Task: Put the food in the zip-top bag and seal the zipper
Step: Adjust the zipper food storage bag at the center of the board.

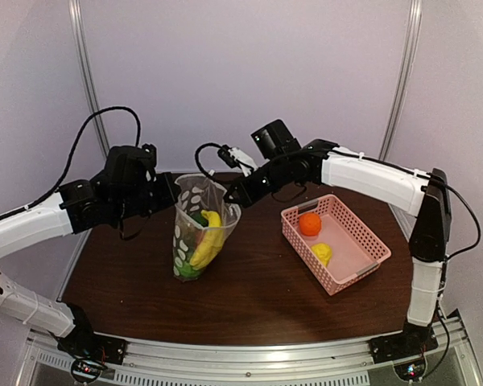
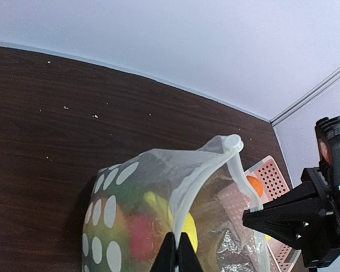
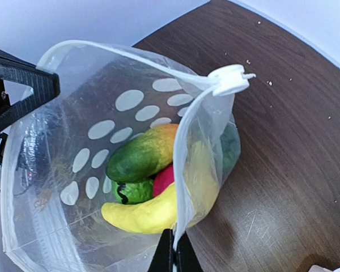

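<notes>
Though wide open at the mouth, stands upright left of centre on table (image 1: pixel 266 299), from above: bag (image 1: pixel 189 201), soft clear plastic with white dots. Holds banana (image 1: pixel 209 241) and green vegetable (image 1: pixel 198 219). Pinched at opposite rim sides by left gripper (image 1: pixel 173 196) and right gripper (image 1: pixel 229 197), both clamped tight on it. To its right, apart: pink lattice basket (image 1: pixel 364 265) with round orange ball (image 1: pixel 309 223) and lemon (image 1: pixel 321 253).

From left wrist: fingertips closed on whitish zipper (image 2: pixel 182 195) strip; white slider (image 2: pixel 233 143) at far end; blurred red and yellow shapes behind dotted film.

From right wrist: fingertips pinching the strip; inside, smooth green vegetable, red piece (image 3: pixel 164 180), curved banana.
</notes>
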Controlling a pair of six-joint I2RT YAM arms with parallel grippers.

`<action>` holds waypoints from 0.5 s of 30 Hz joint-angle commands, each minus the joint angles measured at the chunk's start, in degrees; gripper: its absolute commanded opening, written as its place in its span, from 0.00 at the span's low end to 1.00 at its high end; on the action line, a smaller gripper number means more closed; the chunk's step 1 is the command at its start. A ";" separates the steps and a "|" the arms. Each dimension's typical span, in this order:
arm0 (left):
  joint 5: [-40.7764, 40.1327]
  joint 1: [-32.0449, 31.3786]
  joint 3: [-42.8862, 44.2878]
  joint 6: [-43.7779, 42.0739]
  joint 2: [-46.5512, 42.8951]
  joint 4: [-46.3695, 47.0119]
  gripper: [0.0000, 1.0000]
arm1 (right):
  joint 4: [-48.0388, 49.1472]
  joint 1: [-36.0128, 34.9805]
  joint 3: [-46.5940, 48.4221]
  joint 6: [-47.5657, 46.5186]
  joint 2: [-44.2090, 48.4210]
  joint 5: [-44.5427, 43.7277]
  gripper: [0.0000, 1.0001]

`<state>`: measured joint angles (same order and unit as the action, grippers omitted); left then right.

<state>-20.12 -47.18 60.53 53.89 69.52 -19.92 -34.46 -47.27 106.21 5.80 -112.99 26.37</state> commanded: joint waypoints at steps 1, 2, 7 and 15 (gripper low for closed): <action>-2.10 0.42 3.14 -6.54 1.28 0.47 0.00 | -0.87 -0.07 2.01 -0.30 2.59 -4.25 0.00; -2.02 0.46 3.30 -6.75 1.67 0.37 0.00 | -0.99 -0.06 1.38 -0.14 2.55 -3.93 0.00; 0.39 0.46 4.64 -7.24 4.17 -0.02 0.00 | -1.12 -0.02 -0.83 -0.38 2.89 -2.86 0.09; 4.47 0.43 12.38 -11.20 11.56 -3.58 0.00 | -3.23 2.40 -0.45 -3.57 7.54 -6.33 0.56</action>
<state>-18.31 -47.18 68.86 45.87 78.67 -22.33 -35.86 -46.57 105.91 4.03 -110.06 23.03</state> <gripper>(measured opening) 0.006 0.477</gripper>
